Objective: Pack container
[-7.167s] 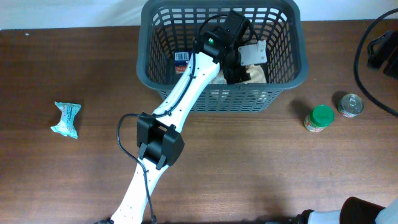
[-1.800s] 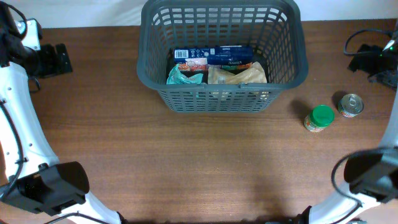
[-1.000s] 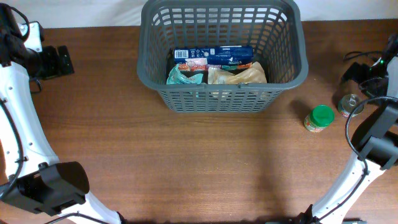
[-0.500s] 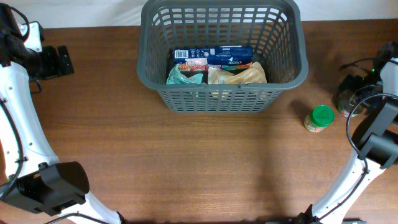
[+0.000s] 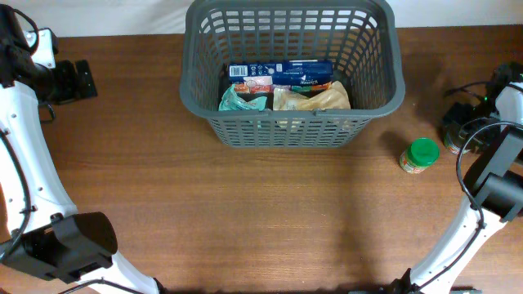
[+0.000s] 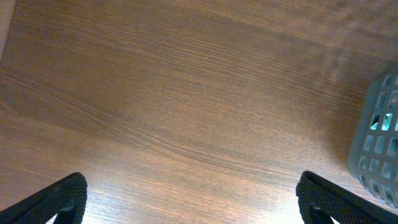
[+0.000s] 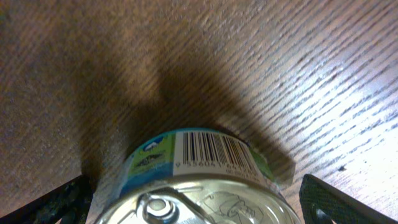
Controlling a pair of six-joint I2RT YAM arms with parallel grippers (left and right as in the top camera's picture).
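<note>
- Container (image 5: 292, 131) at far centre of table, box and packets already inside, room to spare.
- Right gripper (image 7: 205, 205) spread wide, low over tin can (image 7: 199, 163) at right edge, straddling it, not clamped yet.
- Left gripper (image 6: 193, 202) spread wide, empty, far left over bare wood.
- Risk: off-centre squeeze on smooth round can, likely slip or tip, maybe a knock into green-lid jar (image 5: 422, 155) nearby.

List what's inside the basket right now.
The basket holds a blue box at the back, with a teal packet and a tan bag in front. Anything beneath them is covered, so more items can't be ruled out.
</note>
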